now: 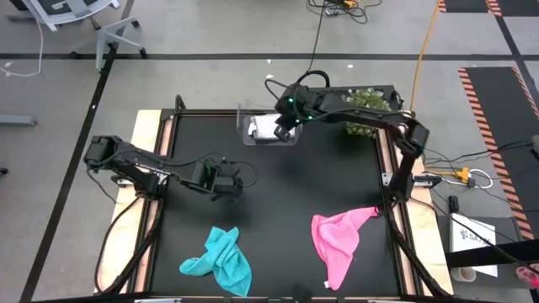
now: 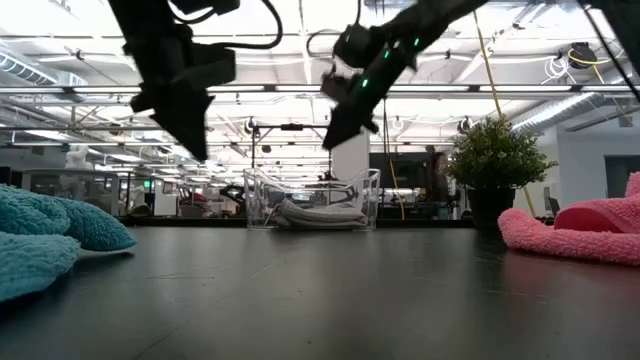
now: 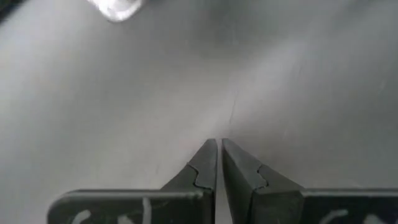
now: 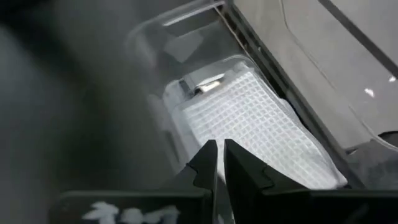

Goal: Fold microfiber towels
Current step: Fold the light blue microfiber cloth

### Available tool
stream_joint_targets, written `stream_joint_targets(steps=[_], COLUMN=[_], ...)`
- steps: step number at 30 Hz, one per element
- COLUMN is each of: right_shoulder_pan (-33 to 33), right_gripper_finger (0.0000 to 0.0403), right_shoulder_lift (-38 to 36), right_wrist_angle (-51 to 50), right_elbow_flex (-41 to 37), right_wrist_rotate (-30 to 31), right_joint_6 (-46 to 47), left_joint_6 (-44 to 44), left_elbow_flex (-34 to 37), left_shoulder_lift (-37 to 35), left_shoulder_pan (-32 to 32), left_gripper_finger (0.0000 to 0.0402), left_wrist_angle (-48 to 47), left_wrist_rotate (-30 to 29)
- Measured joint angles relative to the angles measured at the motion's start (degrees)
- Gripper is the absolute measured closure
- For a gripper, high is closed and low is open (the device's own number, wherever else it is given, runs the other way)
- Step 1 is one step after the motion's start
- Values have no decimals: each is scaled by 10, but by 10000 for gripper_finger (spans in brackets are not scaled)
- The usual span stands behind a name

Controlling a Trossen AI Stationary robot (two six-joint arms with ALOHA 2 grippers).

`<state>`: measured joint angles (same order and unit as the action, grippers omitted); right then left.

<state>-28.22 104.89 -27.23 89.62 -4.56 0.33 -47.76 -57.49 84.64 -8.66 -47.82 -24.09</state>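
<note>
Right end effector (image 4: 216, 163) closed, empty, above grey-white towel (image 4: 261, 127) in clear bin (image 1: 246, 135).

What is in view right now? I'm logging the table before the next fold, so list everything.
Grey-white towel: one, folded, lying in the clear bin.
Clear bin: one, far edge of the table.
Teal towel: one, crumpled, near left.
Pink towel: one, crumpled, near right.
Potted plant: one, green, far right corner.
Table: one, black.
Left gripper: shut, empty, above bare table left of centre.
Right gripper: shut, empty, above the bin.
</note>
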Motion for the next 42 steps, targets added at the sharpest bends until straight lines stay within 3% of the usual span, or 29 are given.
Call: stream_joint_targets(steps=[5,10,13,17,20,31,36,42], right_shoulder_pan=[23,49,59,68,71,73,76,76], right_gripper_finger=[380,380,380,380,380,380,380,380], right_shoulder_lift=[-71,-125,-151,-177,-192,-202,-203,-203], right_wrist_angle=[-58,-83,-99,-130,-155,-262,-266,-262], right_elbow_flex=[0,0,0,0,0,-1,-1,-1], right_wrist_rotate=[5,49,63,65,64,63,62,63], right_joint_6=[-14,-27,-27,-20,-8,20,23,23], left_joint_6=[-39,-84,-86,-50,-30,113,117,83], left_elbow_flex=[0,0,0,0,0,-1,0,0], left_shoulder_lift=[0,0,0,0,3,65,88,88], left_shoulder_pan=[-33,-79,-107,-136,-156,-234,-264,-288], left_gripper_finger=[376,376,376,368,344,259,254,254], left_wrist_angle=[-80,-109,-96,-66,-51,-36,19,98], left_wrist_rotate=[31,46,51,116,153,192,260,270])
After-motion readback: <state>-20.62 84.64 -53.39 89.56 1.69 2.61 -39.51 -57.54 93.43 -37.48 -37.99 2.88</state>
